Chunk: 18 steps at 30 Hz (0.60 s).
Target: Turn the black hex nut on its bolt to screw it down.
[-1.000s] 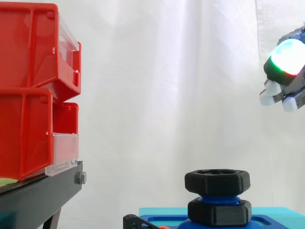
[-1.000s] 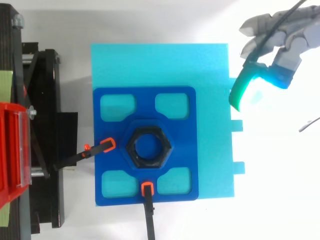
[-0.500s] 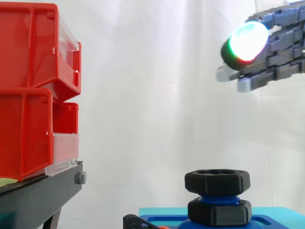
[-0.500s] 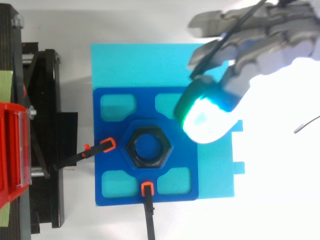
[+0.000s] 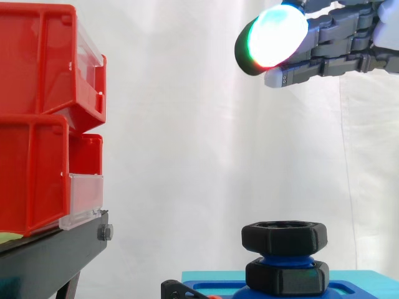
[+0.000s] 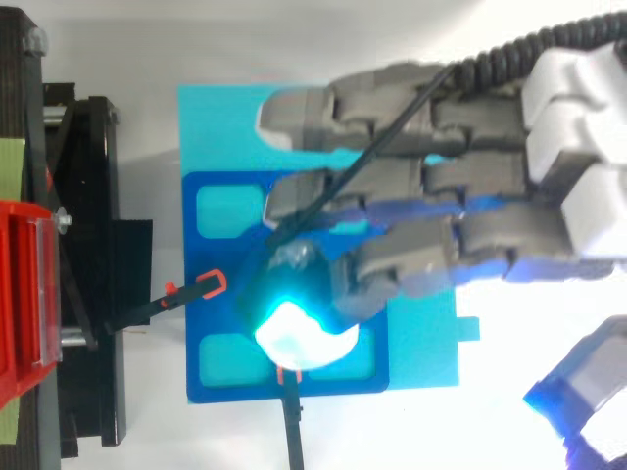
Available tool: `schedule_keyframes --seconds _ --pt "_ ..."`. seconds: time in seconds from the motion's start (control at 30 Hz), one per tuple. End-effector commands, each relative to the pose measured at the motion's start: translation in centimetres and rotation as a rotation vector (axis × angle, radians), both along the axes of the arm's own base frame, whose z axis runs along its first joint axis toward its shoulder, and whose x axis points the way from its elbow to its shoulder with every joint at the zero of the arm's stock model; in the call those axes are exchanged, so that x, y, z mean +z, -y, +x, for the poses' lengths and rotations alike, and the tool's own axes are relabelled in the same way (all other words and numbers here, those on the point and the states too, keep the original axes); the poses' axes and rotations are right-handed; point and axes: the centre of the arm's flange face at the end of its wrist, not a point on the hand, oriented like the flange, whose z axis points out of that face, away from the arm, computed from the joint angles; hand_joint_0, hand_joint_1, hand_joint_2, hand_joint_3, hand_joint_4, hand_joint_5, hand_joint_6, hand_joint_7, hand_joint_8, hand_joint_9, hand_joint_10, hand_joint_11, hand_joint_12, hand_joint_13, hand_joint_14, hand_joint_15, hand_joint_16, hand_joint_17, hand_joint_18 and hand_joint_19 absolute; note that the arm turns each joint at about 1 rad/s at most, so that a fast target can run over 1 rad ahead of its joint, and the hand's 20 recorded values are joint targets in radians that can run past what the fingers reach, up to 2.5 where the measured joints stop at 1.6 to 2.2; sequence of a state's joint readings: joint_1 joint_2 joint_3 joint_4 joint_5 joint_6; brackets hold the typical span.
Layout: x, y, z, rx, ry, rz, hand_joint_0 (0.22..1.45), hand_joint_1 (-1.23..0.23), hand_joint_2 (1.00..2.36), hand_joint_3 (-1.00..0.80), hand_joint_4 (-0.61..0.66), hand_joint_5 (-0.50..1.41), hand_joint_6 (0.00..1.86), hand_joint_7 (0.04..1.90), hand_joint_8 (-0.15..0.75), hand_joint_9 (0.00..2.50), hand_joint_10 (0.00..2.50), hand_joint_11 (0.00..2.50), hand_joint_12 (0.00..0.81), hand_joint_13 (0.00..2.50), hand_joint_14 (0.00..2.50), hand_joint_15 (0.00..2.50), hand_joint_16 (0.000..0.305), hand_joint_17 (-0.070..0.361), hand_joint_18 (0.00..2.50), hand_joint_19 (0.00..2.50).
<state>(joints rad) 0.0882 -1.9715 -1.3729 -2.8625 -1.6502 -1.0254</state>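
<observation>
Moved leftward, our grey robot hand (image 5: 336,38), fingers straight and empty, hovers well above upper black hex nut (image 5: 284,237); we judge an off-centre descent may jam it.

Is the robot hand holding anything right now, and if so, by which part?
Nothing is held. The robot hand hovers open, high above the top black nut.
</observation>
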Motion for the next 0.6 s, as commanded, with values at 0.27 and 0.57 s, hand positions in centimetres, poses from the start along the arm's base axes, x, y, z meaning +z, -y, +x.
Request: schedule_keyframes --seconds 0.27,0.57 --pt "-5.5 -3.0 2.6 0.024 -0.06 -0.051 0.47 -0.51 1.0 -0.5 0.15 -0.2 0.5 0.71 0.254 0.3 0.01 0.22 0.346 0.07 0.0 0.01 0.058 0.132 0.01 0.27" --pt "-8.9 -4.2 6.8 0.031 -0.066 -0.059 0.48 -0.52 1.0 -0.5 0.13 -0.19 0.5 0.71 0.252 0.31 0.01 0.23 0.343 0.07 0.0 0.01 0.058 0.131 0.02 0.28"
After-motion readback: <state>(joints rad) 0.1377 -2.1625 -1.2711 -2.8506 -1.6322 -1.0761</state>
